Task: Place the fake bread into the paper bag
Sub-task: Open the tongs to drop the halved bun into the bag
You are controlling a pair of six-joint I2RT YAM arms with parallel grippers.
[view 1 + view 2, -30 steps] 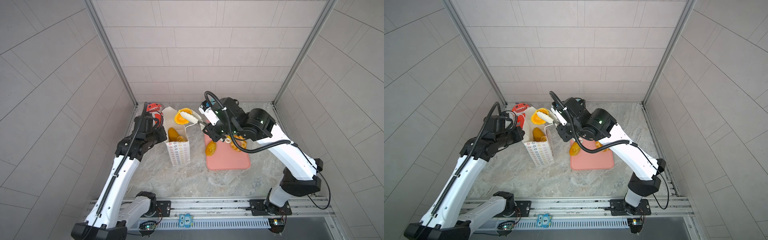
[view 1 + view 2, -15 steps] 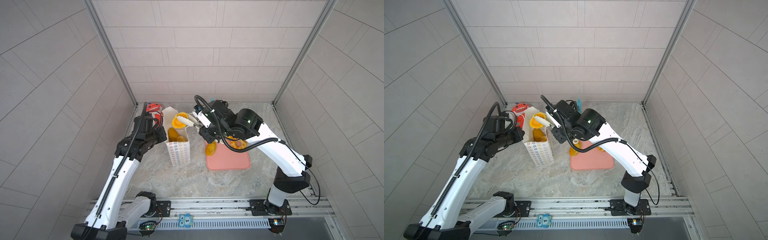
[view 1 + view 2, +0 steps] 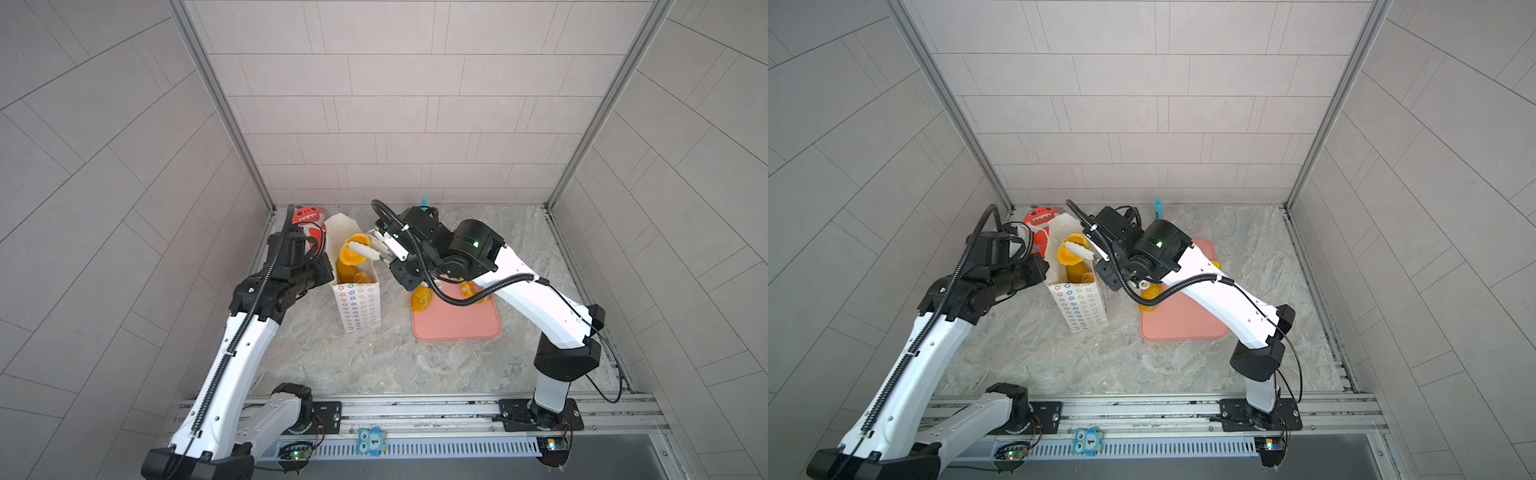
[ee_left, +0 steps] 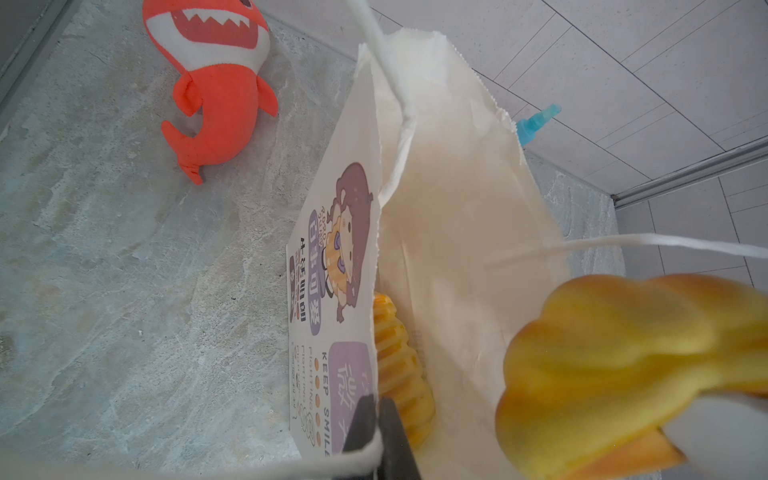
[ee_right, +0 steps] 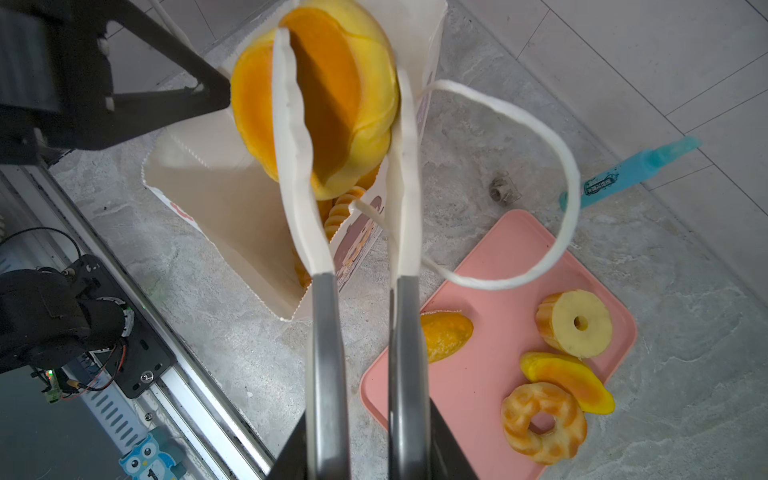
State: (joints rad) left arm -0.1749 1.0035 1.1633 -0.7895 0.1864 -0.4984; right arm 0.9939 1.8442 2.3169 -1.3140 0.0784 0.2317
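Now the right gripper (image 5: 340, 62) has carried the bun (image 5: 368, 87) over the paper bag (image 3: 360, 305).

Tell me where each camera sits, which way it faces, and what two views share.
Both top views: high above the front rail, looking down on the paper bag and pink tray; both arms show.
Left wrist: on the left arm, looking along the left pincer, shut on the bag's edge; red shark beyond.
Right wrist: on the right arm, looking along the right pincer, gripping a bun over the bag.
Shared: both wrist views show the bun and a blue bottle.
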